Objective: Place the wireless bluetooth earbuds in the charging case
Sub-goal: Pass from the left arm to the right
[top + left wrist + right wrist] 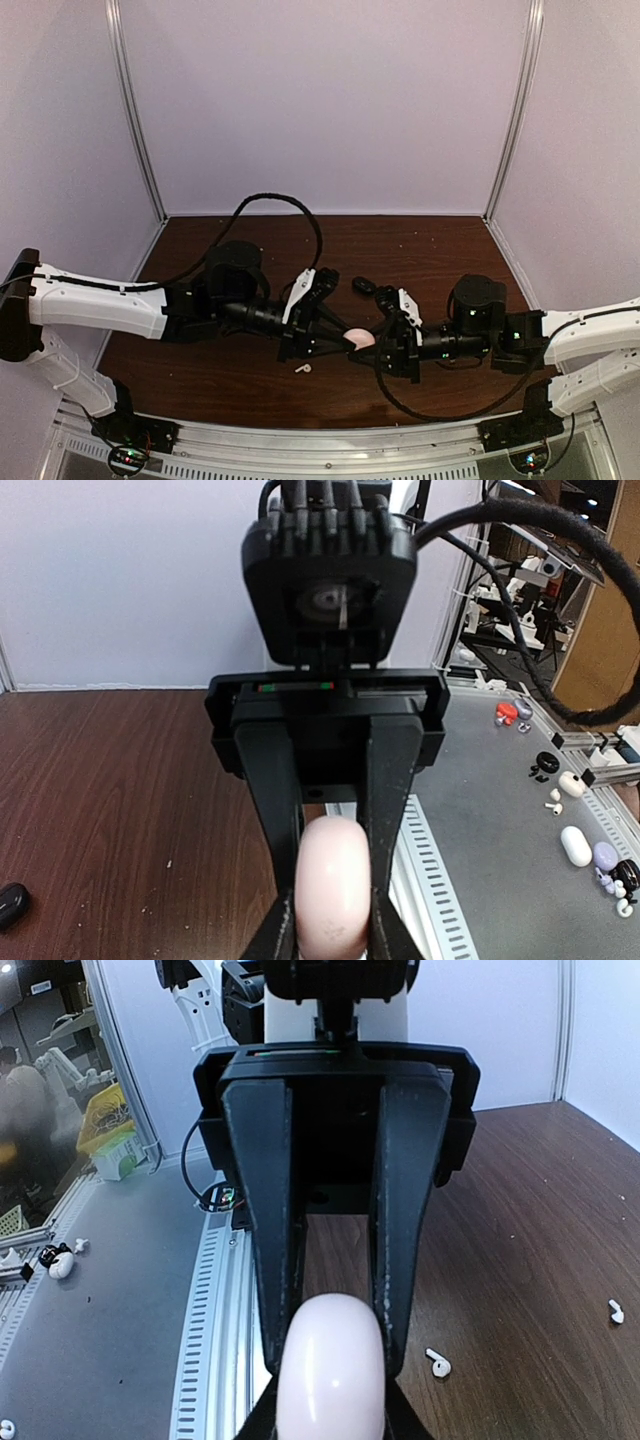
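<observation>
A pale pink rounded charging case (359, 340) is held above the table between both arms, and it looks closed. My left gripper (333, 925) is shut on the case (333, 885). My right gripper (332, 1400) is shut on the same case (332, 1370) from the other side. In the top view the left gripper (338, 336) and right gripper (384, 341) meet at the case. One white stemmed earbud (303, 368) lies on the wood near the front. The right wrist view shows two white earbuds, one close (438, 1362) and one farther off (615, 1311). No black earbuds clearly show.
A small glossy black rounded object (364, 286) lies on the brown table (440, 250) behind the grippers; it also shows in the left wrist view (10, 905). I cannot tell what it is. White walls enclose three sides. A metal rail (330, 440) runs along the near edge.
</observation>
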{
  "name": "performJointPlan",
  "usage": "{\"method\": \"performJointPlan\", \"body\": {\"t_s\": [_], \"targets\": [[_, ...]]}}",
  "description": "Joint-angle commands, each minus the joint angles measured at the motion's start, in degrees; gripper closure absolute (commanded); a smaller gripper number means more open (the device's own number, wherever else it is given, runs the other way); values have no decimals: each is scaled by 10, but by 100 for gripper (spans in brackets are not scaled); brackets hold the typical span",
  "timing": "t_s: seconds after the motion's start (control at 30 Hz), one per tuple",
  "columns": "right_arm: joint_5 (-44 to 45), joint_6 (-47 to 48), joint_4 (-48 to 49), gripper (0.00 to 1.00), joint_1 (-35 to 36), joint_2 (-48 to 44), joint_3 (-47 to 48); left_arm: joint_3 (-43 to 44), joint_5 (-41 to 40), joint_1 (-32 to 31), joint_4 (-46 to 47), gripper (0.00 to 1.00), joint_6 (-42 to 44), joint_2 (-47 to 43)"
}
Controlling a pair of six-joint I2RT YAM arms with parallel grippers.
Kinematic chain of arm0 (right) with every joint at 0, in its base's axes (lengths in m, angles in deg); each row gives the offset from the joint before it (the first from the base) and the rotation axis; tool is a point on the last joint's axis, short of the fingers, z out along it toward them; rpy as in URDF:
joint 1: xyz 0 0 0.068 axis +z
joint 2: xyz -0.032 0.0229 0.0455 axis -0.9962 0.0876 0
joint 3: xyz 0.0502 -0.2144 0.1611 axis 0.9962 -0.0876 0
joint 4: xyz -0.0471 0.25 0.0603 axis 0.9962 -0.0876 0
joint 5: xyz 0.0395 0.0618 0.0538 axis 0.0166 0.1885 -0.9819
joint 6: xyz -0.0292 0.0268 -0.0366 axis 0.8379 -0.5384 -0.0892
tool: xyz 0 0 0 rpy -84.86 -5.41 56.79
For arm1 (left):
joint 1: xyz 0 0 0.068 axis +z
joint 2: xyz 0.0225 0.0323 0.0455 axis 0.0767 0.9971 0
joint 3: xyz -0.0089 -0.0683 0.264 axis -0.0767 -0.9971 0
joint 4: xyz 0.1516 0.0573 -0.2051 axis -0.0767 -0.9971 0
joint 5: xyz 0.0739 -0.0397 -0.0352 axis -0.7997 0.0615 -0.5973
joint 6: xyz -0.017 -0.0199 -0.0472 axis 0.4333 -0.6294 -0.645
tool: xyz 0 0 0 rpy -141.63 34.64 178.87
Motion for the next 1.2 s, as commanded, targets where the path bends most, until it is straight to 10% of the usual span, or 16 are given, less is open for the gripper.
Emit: {"method": "performJointPlan", "body": {"t_s": [0.0,0.93,1.17], "targets": [[-6,-5,24,80,2,0,12,17,5,-1,24,100,0,4],[8,-15,40,82,2,-13,4,-16,-15,-1,77,97,-4,-21],[4,-7,35,88,2,-12,3,-11,-25,-1,63,64,-5,-23]]}}
